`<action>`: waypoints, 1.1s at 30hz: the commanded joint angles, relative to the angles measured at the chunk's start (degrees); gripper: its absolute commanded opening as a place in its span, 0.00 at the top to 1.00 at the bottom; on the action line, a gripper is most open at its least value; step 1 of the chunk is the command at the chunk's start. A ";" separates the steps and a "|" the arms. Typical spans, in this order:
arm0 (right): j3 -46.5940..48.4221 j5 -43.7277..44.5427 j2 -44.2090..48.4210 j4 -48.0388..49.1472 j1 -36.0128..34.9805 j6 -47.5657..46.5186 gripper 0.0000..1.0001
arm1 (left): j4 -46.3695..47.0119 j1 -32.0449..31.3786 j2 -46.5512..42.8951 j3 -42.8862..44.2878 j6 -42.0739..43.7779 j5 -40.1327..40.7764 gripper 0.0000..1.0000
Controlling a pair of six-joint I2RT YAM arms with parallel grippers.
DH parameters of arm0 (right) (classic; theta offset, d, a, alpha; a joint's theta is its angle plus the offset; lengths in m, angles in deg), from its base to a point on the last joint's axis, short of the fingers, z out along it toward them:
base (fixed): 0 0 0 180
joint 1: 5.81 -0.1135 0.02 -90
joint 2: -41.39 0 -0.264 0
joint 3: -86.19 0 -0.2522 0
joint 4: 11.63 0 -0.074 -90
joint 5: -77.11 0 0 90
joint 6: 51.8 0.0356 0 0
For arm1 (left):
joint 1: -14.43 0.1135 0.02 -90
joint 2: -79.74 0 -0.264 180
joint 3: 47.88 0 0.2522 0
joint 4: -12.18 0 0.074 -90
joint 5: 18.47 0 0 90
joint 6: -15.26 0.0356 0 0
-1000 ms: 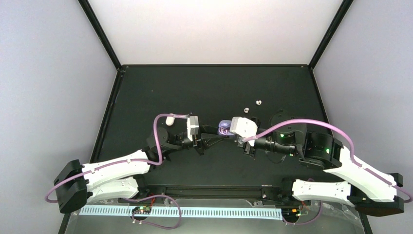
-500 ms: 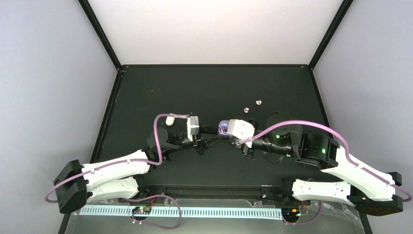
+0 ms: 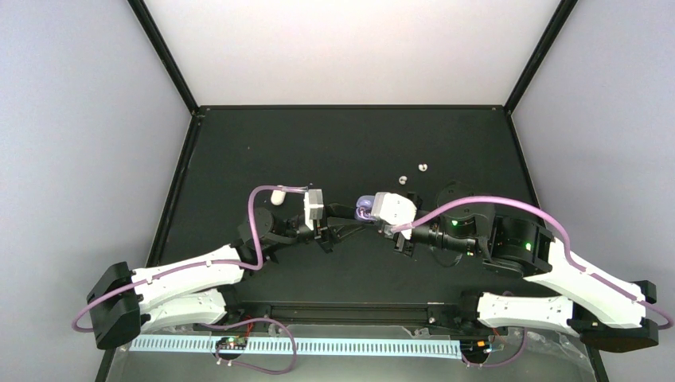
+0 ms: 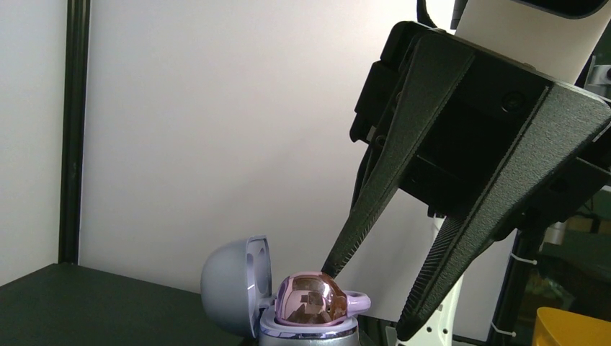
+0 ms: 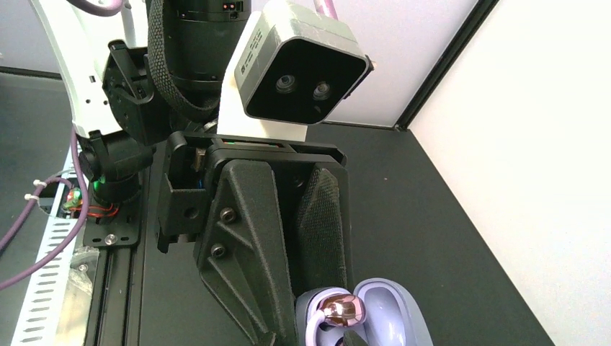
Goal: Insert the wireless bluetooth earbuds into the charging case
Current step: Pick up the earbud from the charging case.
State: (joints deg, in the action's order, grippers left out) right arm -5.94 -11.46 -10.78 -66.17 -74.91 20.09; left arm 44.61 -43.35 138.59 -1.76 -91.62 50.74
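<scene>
The purple charging case (image 4: 234, 285) stands open, lid up on its left side. My left gripper (image 5: 299, 317) is shut on its base (image 5: 317, 306). One glossy purple earbud (image 4: 311, 299) sits in the base's left well, its soft tip poking right. My right gripper (image 4: 367, 299) hangs over it, open, jaws astride the soft tip, and one fingertip (image 4: 333, 265) touches the bud's top. In the top view the case (image 3: 364, 208) lies between my left gripper (image 3: 356, 215) and right gripper (image 3: 377, 218). Two white earbuds (image 3: 403, 179) (image 3: 423, 167) lie on the mat behind.
A white case (image 3: 278, 196) lies on the black mat (image 3: 334, 143) by the left arm's purple cable. Black frame posts edge the mat on both sides, with white walls beyond.
The right gripper has edged left toward the case and its jaws have narrowed a little. The left gripper and the case have stayed put.
</scene>
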 commanded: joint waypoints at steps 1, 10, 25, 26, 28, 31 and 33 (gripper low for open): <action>-0.63 1.03 0.05 1.84 -0.42 -0.39 0.78 | 0.45 0.03 -0.62 2.32 0.28 -0.47 0.98; -1.06 2.26 0.13 1.99 -0.41 -0.31 0.83 | 0.54 -0.01 -0.11 2.62 0.10 -1.47 0.98; -0.98 3.02 0.11 2.07 -0.38 -0.19 0.93 | 0.03 0.03 -0.37 2.62 0.51 -2.05 0.98; -0.98 3.11 0.08 2.05 -0.42 -0.23 0.93 | -0.04 0.03 -0.35 2.62 0.50 -2.09 0.98; -0.98 3.22 0.04 2.13 -0.42 -0.22 0.94 | -0.19 0.03 -0.40 2.62 0.45 -2.30 0.98; -0.89 3.30 0.04 2.18 -0.37 -0.11 0.96 | -0.23 0.03 -0.43 2.60 0.42 -2.52 0.98; -0.83 3.46 0.05 2.17 -0.42 -0.09 0.97 | -0.23 0.03 -0.49 2.62 0.37 -2.79 0.99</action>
State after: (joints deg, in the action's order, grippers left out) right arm -6.55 -9.69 -10.80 -65.08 -74.96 20.12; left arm 43.85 -43.35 138.61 -1.57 -91.62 49.30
